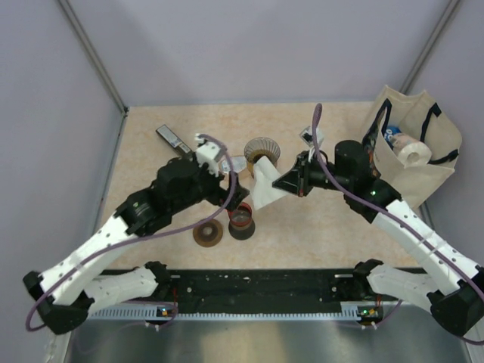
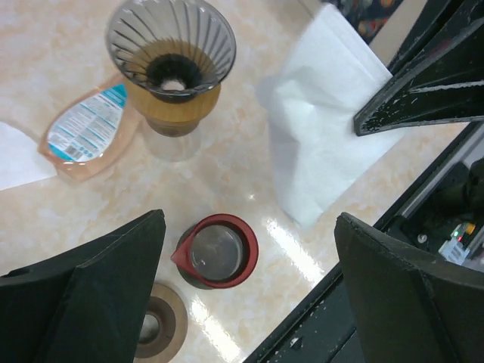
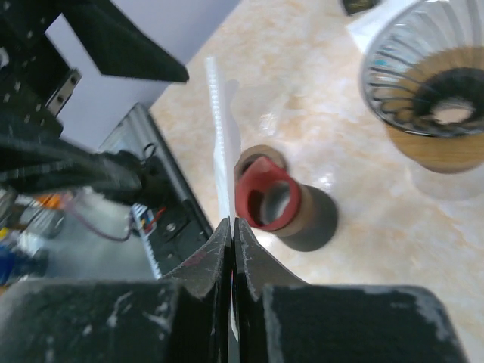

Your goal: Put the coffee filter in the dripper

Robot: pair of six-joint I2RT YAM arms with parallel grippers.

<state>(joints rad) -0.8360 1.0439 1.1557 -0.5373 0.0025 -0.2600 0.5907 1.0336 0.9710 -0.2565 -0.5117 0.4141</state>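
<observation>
The white paper coffee filter hangs folded flat from my right gripper, which is shut on its edge. In the right wrist view the filter shows edge-on, rising from the closed fingertips. It also shows in the left wrist view, above the table. The glass ribbed dripper with a brown collar stands upright just behind the filter, empty. My left gripper is open and empty, hovering over the red-rimmed cup.
A red-rimmed dark cup stands in front of the dripper, a brown ring lid to its left. A plastic packet lies left of the dripper. A tote bag stands at the back right, a black device at the back left.
</observation>
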